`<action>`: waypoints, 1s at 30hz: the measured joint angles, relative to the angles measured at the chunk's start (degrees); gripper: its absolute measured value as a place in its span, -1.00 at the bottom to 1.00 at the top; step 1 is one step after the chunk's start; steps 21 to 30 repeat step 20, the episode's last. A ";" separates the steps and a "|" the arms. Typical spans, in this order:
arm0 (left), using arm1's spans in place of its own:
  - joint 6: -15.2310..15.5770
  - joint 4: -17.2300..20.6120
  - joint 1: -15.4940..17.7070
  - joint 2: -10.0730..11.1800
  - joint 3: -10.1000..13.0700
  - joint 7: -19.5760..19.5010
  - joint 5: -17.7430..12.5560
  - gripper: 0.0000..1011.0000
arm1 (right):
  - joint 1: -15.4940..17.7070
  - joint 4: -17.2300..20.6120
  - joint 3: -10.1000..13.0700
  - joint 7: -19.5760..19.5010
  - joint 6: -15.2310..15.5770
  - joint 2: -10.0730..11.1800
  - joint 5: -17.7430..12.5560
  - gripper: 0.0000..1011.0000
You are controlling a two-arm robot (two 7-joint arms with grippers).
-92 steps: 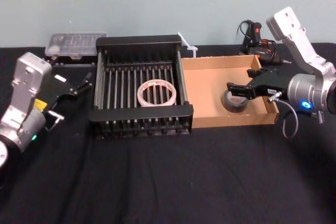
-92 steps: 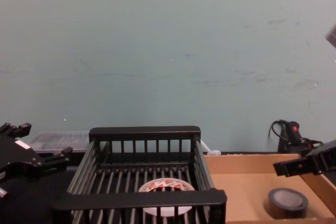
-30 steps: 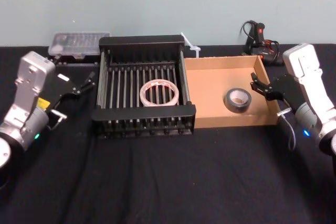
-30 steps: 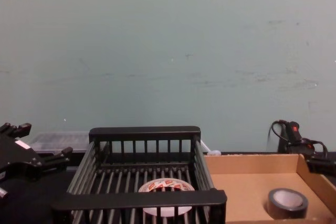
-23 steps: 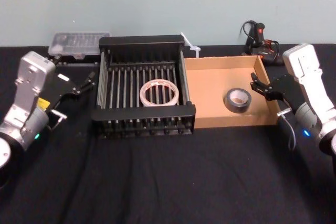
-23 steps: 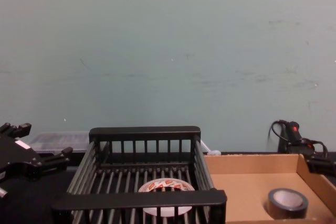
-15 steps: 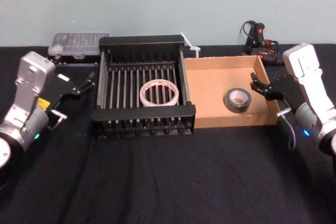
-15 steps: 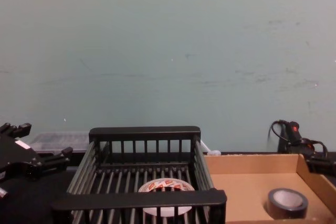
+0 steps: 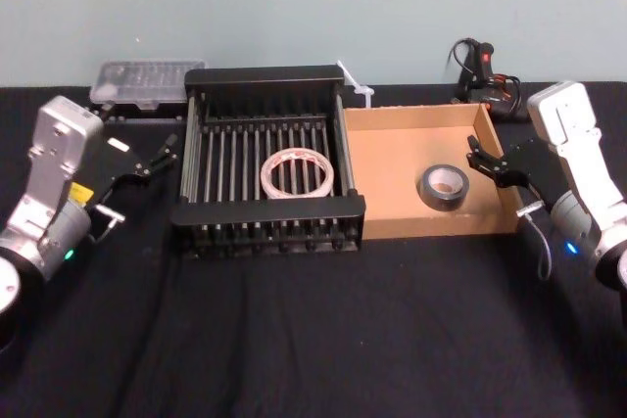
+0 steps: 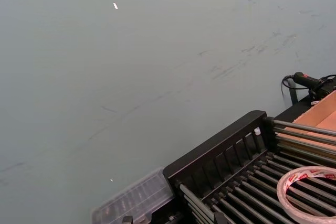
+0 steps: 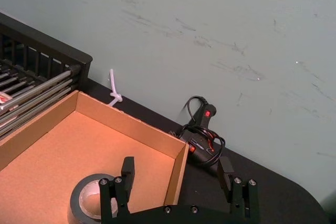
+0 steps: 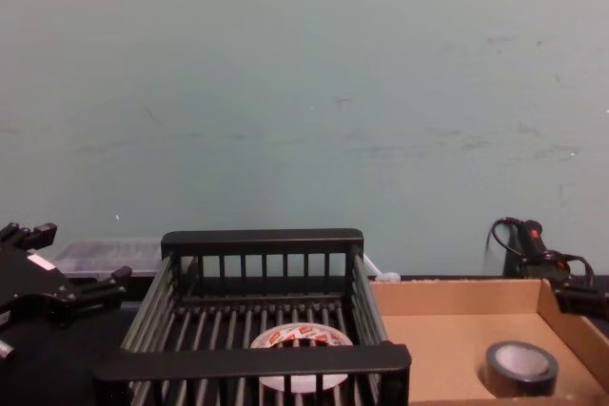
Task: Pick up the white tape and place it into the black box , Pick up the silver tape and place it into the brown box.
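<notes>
Two containers stand side by side toward the far edge of the black table [image 9: 313, 340]: the black box [image 9: 265, 79] midway along that edge, and the brown box [image 9: 392, 159] close against its right side, their walls appearing to touch. The white tape [image 9: 295, 173] lies flat on the slatted bottom of the black box, slightly toward its right and near sides, with its red-and-white label facing up. The silver tape [image 9: 443, 187] lies flat on the floor of the brown box, in the right half and a little short of the right wall. The right hand [image 9: 480, 157] hangs by the brown box's right wall, near the table's right edge, its fingers spread wide and holding nothing; in the right wrist view the two fingers stand well apart, with the silver tape below one of them and clear of both. The left hand [image 9: 147, 159] sits beside the black box's left wall, toward the table's left edge, its fingers likewise apart and empty. Along the far edge, a clear plastic case [image 9: 147, 80] rests behind the black box's left corner, a white zip tie [image 9: 351, 83] lies behind the gap between the boxes, and a black glue gun [image 9: 480, 70] with a coiled cable sits near the far right corner.
</notes>
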State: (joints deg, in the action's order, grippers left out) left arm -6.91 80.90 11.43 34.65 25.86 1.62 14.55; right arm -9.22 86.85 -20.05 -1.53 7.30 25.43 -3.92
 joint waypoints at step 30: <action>0.00 0.00 0.00 0.00 0.00 0.00 0.00 0.98 | 0.00 0.00 0.00 -0.01 0.00 0.00 0.00 0.98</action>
